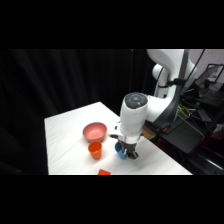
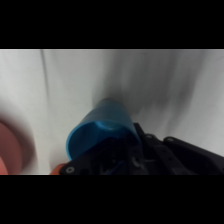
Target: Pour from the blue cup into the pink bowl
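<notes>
Blue cup stands on the table, just right of the orange cup and in front of the pink bowl. Gripper is down at the blue cup; linkage hides the cup's near rim. Grip state: cannot tell. Red object at table's front edge.

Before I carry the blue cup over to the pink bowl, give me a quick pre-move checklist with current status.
1. End effector at the blue cup: ok, both views show them together.
2. Firm grip on the cup: cannot tell; the black linkage hides the contact.
3. Cup lifted off the table: cannot tell.
4. Pink bowl upright and uncovered: ok.
5. Orange cup off the path: not ok; it stands near the blue cup, in front of the bowl.
6. Cup contents: cannot tell.
</notes>
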Controlling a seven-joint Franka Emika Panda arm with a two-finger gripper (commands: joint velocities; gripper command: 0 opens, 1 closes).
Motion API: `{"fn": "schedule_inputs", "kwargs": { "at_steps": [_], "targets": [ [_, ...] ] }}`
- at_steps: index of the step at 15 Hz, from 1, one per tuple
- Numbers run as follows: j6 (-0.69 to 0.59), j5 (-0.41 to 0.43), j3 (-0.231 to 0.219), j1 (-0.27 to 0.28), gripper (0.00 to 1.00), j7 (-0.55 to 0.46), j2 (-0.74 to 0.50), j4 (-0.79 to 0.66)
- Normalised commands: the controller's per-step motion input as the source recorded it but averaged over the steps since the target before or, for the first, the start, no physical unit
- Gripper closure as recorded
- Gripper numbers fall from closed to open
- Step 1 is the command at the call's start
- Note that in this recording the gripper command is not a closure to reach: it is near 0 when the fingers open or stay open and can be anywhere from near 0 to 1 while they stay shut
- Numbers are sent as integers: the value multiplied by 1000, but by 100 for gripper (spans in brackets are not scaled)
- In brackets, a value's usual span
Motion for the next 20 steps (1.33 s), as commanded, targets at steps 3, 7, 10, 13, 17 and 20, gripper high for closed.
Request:
{"fn": "schedule_inputs", "kwargs": {
  "at_steps": [3,7,10,13,17,20],
  "targets": [
    [-540,-163,8,-180,6,-47,-598,-96],
    [-397,74,126,-381,6,-364,-538,-14],
    [-240,390,105,-453,6,-713,-292,147],
    [-314,751,65,-427,7,-992,-86,285],
    [-586,798,-18,-378,7,-984,141,468],
    [-693,619,-56,-321,8,-780,325,546]
  ]
}}
